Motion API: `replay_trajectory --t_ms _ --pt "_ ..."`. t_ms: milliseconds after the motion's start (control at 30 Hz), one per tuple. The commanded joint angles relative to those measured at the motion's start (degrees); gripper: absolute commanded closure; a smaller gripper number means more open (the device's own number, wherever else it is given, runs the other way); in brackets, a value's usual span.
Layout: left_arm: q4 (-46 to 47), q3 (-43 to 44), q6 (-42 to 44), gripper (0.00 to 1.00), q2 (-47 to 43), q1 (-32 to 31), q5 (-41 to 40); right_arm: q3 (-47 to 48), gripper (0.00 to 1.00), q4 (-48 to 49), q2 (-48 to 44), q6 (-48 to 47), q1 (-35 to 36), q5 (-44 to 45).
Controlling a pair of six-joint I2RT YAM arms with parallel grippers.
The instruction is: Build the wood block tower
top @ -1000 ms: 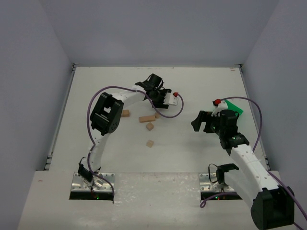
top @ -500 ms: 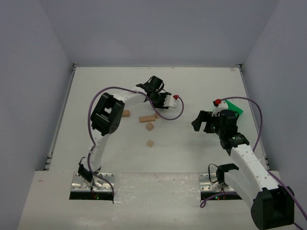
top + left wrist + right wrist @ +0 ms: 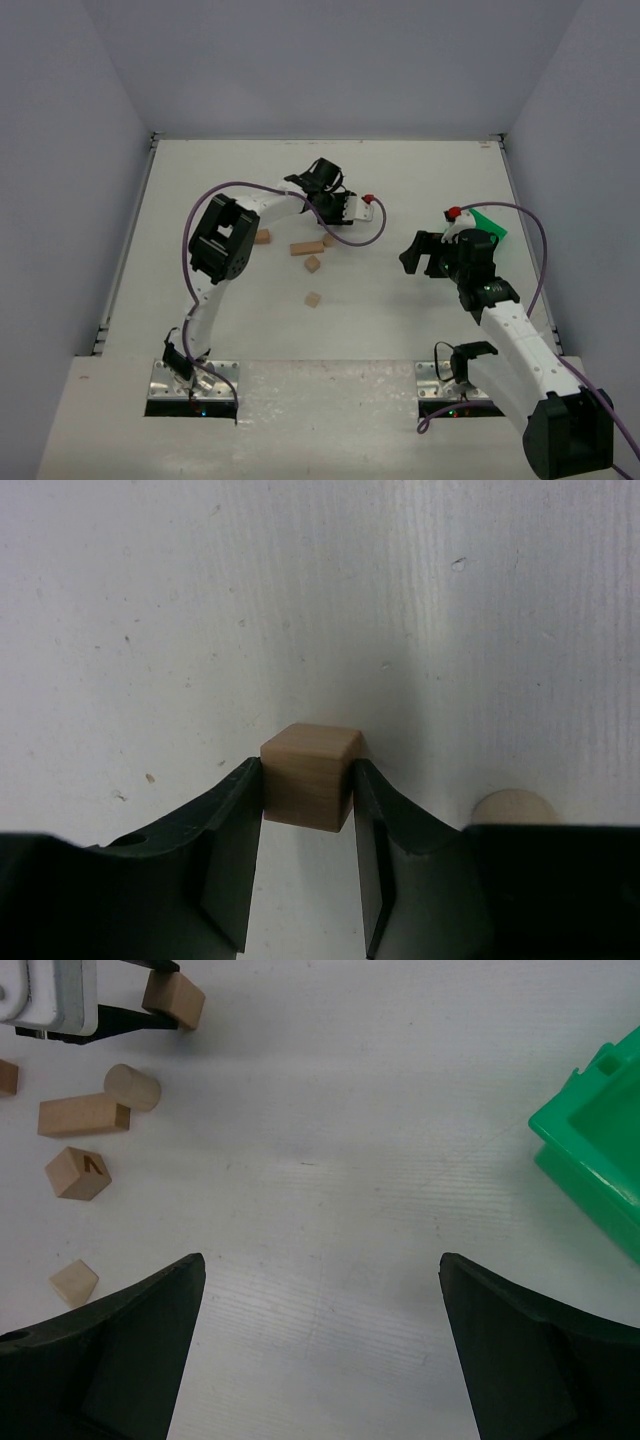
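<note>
Light-tan wooden cube sits pinched in the closed left gripper, in the far half of the desk, beside a wooden cylinder, a rectangular bar and loose cubes. The right gripper hangs wide open and empty beside the green bin.

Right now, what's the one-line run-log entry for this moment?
left gripper: shut on cube | right gripper: open, empty | bar: loose on table | stacking: not started
</note>
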Motion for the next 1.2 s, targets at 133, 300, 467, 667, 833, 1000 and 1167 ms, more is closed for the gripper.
replay_trajectory --t_ms 133,300,467,667,833,1000,1167 --pt "-2.2 -5.4 -4.8 0.86 -10.2 3.6 0.2 0.3 0.01 2.4 0.8 0.7 0.1 0.1" --pt "-1.0 -12.9 -6.8 0.84 -15.2 6.5 -0.9 0.5 0.01 2.6 1.3 0.9 0.0 0.3" --pt "1.7 -16.6 -10.3 0.82 -18.4 10.2 0.3 0.7 0.01 2.7 2.1 1.2 0.1 0.3" --pt "8.8 -23.7 -12.8 0.82 -22.0 11.8 -1.2 1.3 0.01 2.6 3.7 1.2 0.1 0.5" --pt "9.2 -25.7 -12.2 0.82 -22.4 13.1 -1.0 1.5 0.01 2.5 4.5 1.3 0.1 0.4" --pt "9.2 -27.6 -12.3 0.82 -23.5 13.3 -0.2 1.7 0.01 2.5 4.9 1.2 0.1 0.4" --pt "11.3 -30.9 -12.1 0.81 -24.7 13.5 -2.8 1.6 0.01 2.4 4.8 1.2 0.1 0.4"
